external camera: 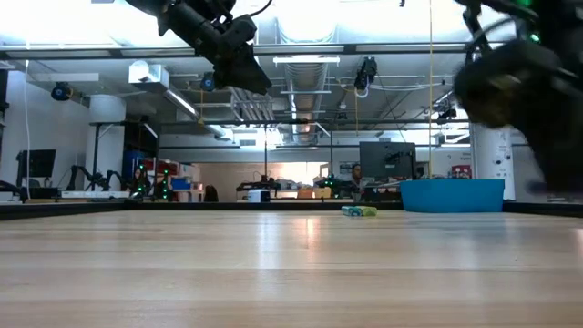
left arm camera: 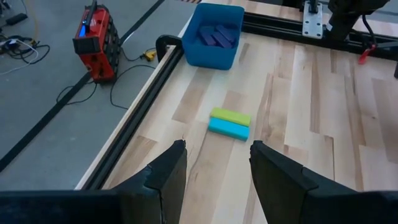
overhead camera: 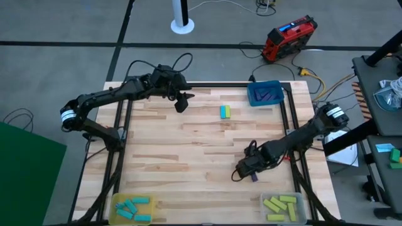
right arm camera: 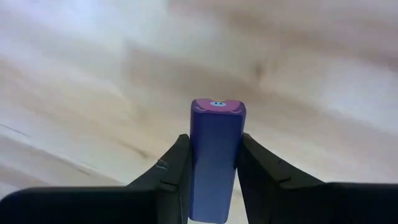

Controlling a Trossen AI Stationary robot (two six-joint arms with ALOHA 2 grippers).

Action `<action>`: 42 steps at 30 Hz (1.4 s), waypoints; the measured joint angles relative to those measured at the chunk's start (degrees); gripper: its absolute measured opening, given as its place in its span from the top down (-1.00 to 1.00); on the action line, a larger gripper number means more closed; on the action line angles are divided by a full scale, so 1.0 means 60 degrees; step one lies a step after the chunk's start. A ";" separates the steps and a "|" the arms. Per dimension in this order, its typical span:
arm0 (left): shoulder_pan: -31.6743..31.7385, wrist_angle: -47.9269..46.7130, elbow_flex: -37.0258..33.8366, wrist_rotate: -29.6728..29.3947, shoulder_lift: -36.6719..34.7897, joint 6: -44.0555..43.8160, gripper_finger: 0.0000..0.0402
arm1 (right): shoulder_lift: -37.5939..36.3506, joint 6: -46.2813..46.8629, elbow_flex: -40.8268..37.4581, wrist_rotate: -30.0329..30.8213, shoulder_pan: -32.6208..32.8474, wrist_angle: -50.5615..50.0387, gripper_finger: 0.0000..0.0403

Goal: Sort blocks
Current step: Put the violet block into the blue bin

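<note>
A yellow-green block (left arm camera: 231, 116) and a cyan block (left arm camera: 228, 129) lie side by side flat on the table's far middle (overhead camera: 225, 112). My left gripper (left arm camera: 217, 158) hangs open above the table, left of that pair (overhead camera: 181, 102). My right gripper (right arm camera: 214, 168) is shut on a dark purple block (right arm camera: 216, 158), low over the near right of the table (overhead camera: 254, 175). A blue tray (overhead camera: 264, 93) at the far right holds purple blocks. Cyan blocks lie in a yellow tray (overhead camera: 132, 208), yellow-green ones in a clear one. My right gripper pinches the purple block's two long sides (right arm camera: 214, 149) between its two fingers. The block lies along the fingers and its end (right arm camera: 217, 106) sticks out past the fingertips. It is held above the table.
A black frame rail (left arm camera: 140, 112) runs along the table's edges. A red device (overhead camera: 287, 36) with cables sits on the floor beyond the far edge. Bare wood lies between the trays.
</note>
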 joint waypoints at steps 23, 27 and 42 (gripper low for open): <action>0.0000 0.0024 0.0887 0.0000 -0.0004 0.0000 0.23 | -0.3183 -0.6712 0.0008 0.8591 -0.6702 0.2560 0.56; 0.0000 -0.0109 0.1189 0.0000 -0.0007 0.0000 0.23 | -0.3038 -0.8052 0.0018 0.9479 -0.7793 0.3137 0.56; 0.0000 -0.0323 0.1303 0.0000 -0.0011 0.0000 0.23 | -0.1911 -0.8790 -0.0018 0.9614 -0.9573 0.3055 0.56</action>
